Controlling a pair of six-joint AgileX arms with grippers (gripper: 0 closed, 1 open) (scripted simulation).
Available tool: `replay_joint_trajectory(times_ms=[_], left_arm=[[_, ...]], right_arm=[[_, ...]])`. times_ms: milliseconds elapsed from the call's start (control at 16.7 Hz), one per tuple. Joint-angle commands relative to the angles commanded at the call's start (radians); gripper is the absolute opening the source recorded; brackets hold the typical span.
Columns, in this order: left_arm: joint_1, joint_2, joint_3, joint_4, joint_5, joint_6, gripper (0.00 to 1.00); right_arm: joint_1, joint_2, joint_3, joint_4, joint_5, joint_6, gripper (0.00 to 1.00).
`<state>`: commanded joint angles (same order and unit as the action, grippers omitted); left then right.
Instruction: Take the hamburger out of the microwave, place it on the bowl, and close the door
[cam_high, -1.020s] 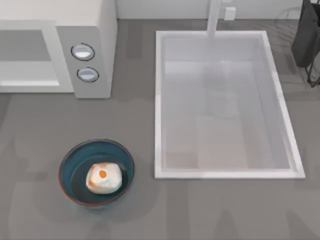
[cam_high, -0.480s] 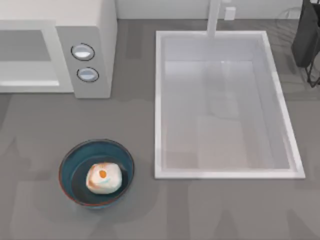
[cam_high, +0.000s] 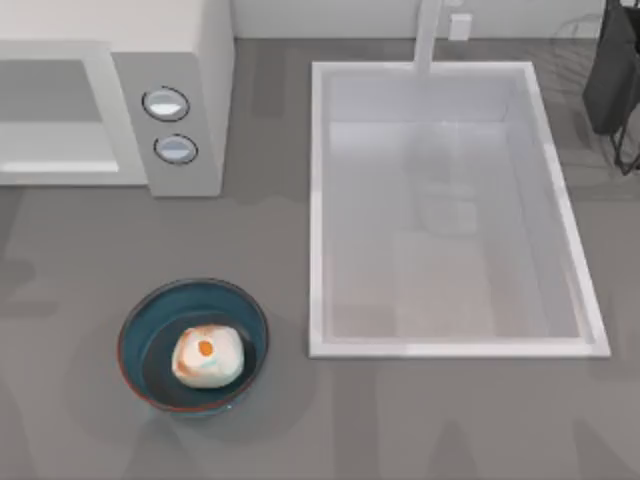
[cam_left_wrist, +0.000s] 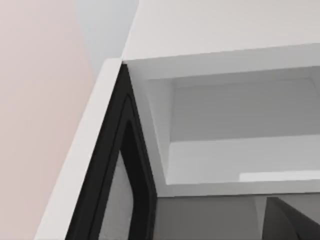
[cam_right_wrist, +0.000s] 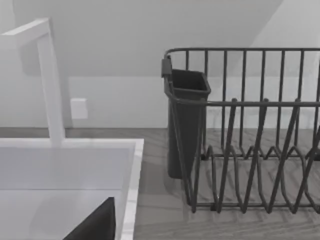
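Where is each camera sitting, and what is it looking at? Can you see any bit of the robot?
Top view: above the table, looking down at the microwave, the sink, and the hamburger in the bowl.
Left wrist view: on the left arm, facing the microwave's grey cavity and open door.
Right wrist view: on the right arm, facing the sink and dish rack.
Shared: microwave; sink.

No readable text, label, brand, number or sign appeared anywhere. Microwave (cam_high: 170, 100) panel carried two round dials (cam_high: 166, 104), both without markings. Small white plate on wall (cam_right_wrist: 79, 108) behind sink (cam_high: 455, 345) was blank. Bowl (cam_high: 135, 330), hamburger (cam_high: 207, 357) and dish rack (cam_right_wrist: 245, 150) bore no lettering.
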<state>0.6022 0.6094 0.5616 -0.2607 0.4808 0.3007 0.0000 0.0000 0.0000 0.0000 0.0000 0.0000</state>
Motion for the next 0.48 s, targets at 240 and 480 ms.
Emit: replay_joint_trajectory(times_ms=[240,480], left_arm=[[0.164,0.406,0.291,-0.173,0.077,0.213,0.0],[0.31,0.792,0.562,-0.337,0.139,0.415,0.0]], right_arm=[[0.0,0.0,0.0,0.0,0.0,0.0,1.0],[0.0,0.0,0.0,0.0,0.0,0.0,1.0]])
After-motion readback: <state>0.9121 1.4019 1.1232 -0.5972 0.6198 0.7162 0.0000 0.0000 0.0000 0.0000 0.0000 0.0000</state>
